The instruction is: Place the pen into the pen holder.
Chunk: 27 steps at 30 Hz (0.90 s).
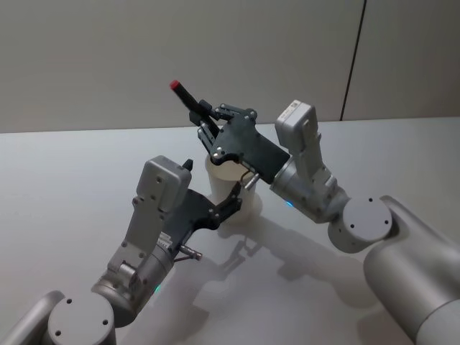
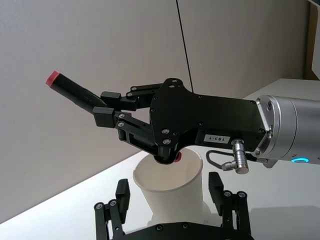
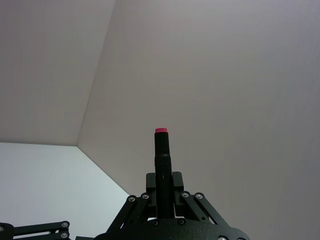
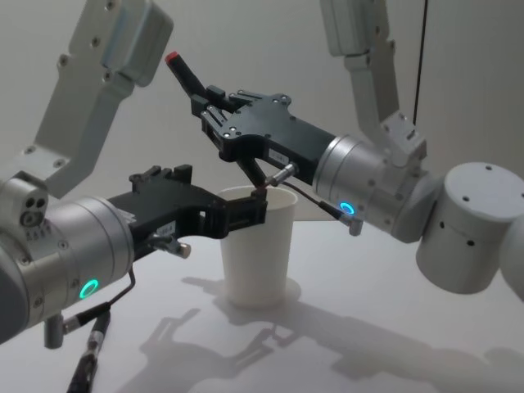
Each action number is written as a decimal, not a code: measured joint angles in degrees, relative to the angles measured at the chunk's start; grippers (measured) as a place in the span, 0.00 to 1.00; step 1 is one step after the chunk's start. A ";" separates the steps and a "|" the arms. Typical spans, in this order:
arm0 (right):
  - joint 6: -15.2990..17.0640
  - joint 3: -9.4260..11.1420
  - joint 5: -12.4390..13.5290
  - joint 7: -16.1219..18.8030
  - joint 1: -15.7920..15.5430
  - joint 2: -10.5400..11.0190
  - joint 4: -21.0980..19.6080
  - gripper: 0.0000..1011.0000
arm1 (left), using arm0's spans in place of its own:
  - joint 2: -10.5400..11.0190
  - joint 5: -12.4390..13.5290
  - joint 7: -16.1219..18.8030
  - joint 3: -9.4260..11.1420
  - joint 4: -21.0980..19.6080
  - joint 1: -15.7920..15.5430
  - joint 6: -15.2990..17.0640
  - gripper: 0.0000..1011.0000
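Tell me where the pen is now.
Head view, centre: the pen is held tilted in the right claw, just above the pen holder, which the left claw brackets.

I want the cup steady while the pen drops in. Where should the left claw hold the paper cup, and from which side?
Left claw on the upper wall of the paper cup, under the rim, level from the robot's side, a finger either side. It stands upright and widens upward, so it should not slip, and its mouth is left free for the pen in the right claw.
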 joint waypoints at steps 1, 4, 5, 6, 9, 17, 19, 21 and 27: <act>-0.07 0.00 0.00 -0.05 0.12 -0.06 0.21 0.17 | 0.00 0.00 0.00 0.00 0.00 0.00 0.00 0.99; -0.30 -0.02 -0.04 -0.38 0.53 -0.25 1.05 0.17 | 0.00 0.00 0.00 0.00 0.00 0.00 0.00 0.99; -0.30 -0.02 -0.04 -0.38 0.53 -0.25 1.05 0.17 | 0.00 0.00 0.00 0.00 0.00 0.00 0.00 0.99; -0.37 -0.03 -0.10 -0.53 0.72 -0.32 1.42 0.17 | 0.00 0.00 0.00 0.00 0.00 0.00 0.00 0.99; -0.51 -0.04 -0.31 -0.93 1.05 -0.45 2.08 0.17 | 0.00 0.00 0.00 0.00 0.00 0.00 0.00 0.99; -0.73 0.06 -1.02 -1.89 1.79 -0.66 3.72 0.17 | 0.00 0.00 0.00 0.00 0.00 0.00 0.00 0.99; -0.76 0.08 -1.08 -1.97 1.86 -0.68 3.89 0.18 | 0.00 0.00 0.00 0.00 0.00 0.00 0.00 0.99; -0.87 0.14 -1.34 -2.22 2.10 -0.73 4.38 0.24 | 0.00 0.00 0.00 0.00 0.00 0.00 0.00 0.99; -1.10 0.24 -1.61 -2.48 2.38 -0.78 5.02 0.41 | 0.00 0.00 0.00 0.00 0.00 0.00 0.00 0.99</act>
